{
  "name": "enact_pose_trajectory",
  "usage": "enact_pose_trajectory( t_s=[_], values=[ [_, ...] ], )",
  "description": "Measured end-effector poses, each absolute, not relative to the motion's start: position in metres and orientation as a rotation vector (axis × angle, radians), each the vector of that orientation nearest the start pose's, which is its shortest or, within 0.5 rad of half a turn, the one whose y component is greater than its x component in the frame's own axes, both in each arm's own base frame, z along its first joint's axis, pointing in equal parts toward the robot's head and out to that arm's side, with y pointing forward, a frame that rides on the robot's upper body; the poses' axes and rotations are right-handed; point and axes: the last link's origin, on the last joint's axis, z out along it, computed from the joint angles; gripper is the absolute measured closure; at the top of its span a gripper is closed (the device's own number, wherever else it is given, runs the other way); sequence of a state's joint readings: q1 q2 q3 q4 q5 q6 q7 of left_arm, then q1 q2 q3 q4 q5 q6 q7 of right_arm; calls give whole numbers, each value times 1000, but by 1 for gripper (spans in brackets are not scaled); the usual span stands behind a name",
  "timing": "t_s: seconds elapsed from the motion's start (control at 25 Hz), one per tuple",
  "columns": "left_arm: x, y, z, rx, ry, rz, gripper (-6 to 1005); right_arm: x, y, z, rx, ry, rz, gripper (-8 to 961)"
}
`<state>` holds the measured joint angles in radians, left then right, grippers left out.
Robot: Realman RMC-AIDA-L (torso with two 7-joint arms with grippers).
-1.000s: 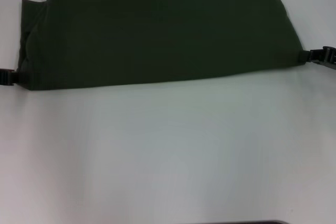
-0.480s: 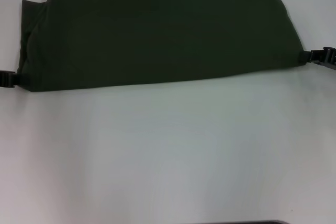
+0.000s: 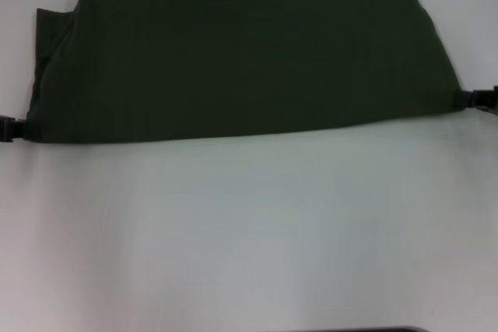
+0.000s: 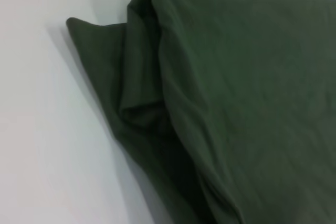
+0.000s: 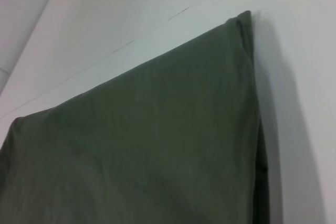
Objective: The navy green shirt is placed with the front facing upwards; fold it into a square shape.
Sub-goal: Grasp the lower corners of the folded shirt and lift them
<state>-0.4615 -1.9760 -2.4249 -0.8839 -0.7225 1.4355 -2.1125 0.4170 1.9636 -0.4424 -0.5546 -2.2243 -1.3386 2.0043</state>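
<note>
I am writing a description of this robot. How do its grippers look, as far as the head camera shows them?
Little shows. The left gripper and the right gripper are black, blocky parts poking in at the picture's edges. No cables, markings or arm links are visible.

We see navy green shirt near edge drawn lower; left gripper and right gripper shifted down, outward.
</note>
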Motion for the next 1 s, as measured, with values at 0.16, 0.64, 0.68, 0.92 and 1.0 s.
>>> enact_pose_trajectory(
  t_s=[0.16, 0.64, 0.68, 0.92, 1.0],
  values=[
    [-339, 320, 67, -2392, -1419, -46, 994, 382, 288, 50, -2043, 1697, 591, 943],
    [-339, 286, 75, -2504, -1464, -38, 994, 399, 228, 56, -2055, 1764, 665, 944],
    [-340, 282, 75, -2511, -1472, -41, 994, 400, 223, 56, -2059, 1771, 666, 944],
    [-345, 261, 79, -2547, -1526, -58, 994, 404, 198, 55, -2077, 1802, 679, 944],
    [-347, 255, 80, -2554, -1547, -50, 994, 404, 191, 55, -2078, 1815, 687, 944]
  ],
)
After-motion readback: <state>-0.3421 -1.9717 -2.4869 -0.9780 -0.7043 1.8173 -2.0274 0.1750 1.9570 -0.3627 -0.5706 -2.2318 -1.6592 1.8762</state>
